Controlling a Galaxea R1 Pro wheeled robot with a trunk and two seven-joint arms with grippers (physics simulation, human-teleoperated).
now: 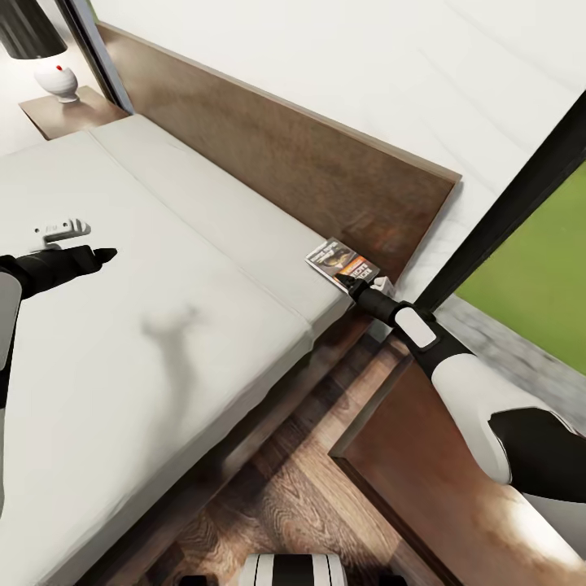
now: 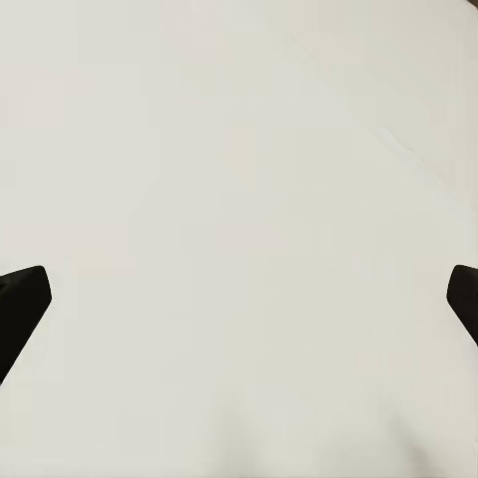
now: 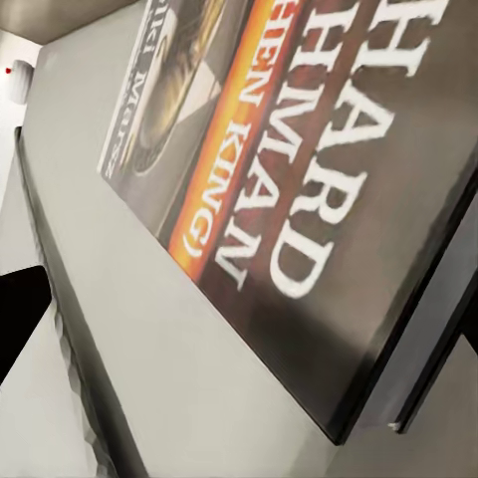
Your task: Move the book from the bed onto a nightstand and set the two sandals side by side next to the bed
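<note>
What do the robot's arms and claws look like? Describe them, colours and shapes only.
Both arms have glossy white shells with black joint sections. The right arm tapers to a black wrist bearing a white rounded panel. The left claw is black on a black forearm. The left wrist view shows its black fingertips.

We see the bed (image 1: pixel 163 325), its pale mattress bare but for the book (image 1: pixel 342 262) lying flat at the corner near the headboard; beside it runs the plank floor (image 1: pixel 277 496); a nightstand (image 1: pixel 69 110) carries a lamp (image 1: pixel 55 80).
</note>
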